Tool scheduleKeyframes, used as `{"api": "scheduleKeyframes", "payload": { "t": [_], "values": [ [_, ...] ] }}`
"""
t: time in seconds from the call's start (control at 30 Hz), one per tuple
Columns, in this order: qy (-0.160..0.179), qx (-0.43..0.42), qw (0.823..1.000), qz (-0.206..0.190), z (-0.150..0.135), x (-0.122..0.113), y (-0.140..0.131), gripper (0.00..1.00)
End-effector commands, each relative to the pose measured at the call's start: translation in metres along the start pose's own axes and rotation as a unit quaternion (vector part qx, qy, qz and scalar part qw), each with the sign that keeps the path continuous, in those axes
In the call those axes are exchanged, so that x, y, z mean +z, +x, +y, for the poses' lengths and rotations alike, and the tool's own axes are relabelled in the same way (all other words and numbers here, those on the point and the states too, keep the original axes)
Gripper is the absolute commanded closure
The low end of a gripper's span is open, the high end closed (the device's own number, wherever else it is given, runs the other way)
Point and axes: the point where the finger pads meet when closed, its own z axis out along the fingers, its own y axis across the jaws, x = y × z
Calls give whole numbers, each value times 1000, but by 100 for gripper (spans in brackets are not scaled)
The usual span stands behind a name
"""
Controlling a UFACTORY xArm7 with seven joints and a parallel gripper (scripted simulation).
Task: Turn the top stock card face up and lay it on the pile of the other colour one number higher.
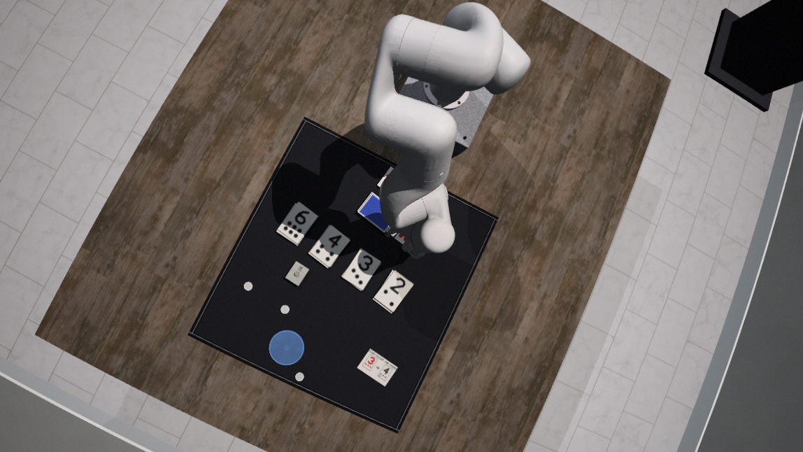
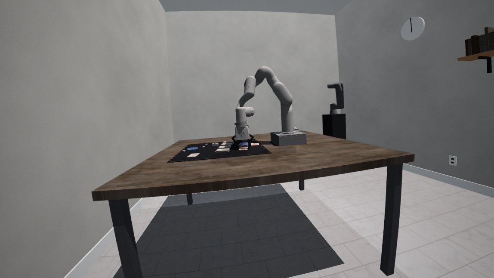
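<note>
Open gripper over face-up red card beside blue-backed stock

Grey walls; pale tiled floor; dark-legged wooden counter; round wall clock; book-laden bracket shelf; wall socket; black pedestal.

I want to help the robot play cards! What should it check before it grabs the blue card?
1. Gripper open, holding nothing: ok.
2. Gripper low over the blue-backed stock: no, it is over the face-up red card beside the stock.
3. Fingers around the top card's edges: cannot tell.
4. Piles 6, 4, 3, 2 lie tidy, nothing else on them: ok.
5. The stock card's number and colour: cannot tell, face down.
</note>
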Motion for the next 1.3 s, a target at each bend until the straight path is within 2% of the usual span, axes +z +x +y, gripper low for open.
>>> {"api": "scheduleKeyframes", "payload": {
  "t": [0.0,1.23,1.27],
  "values": [
    [2,0,1000,-1,-1,-1,-1,13],
    [2,0,1000,-1,-1,2,-1,13],
    [2,0,1000,-1,-1,2,-1,26]
  ]
}}
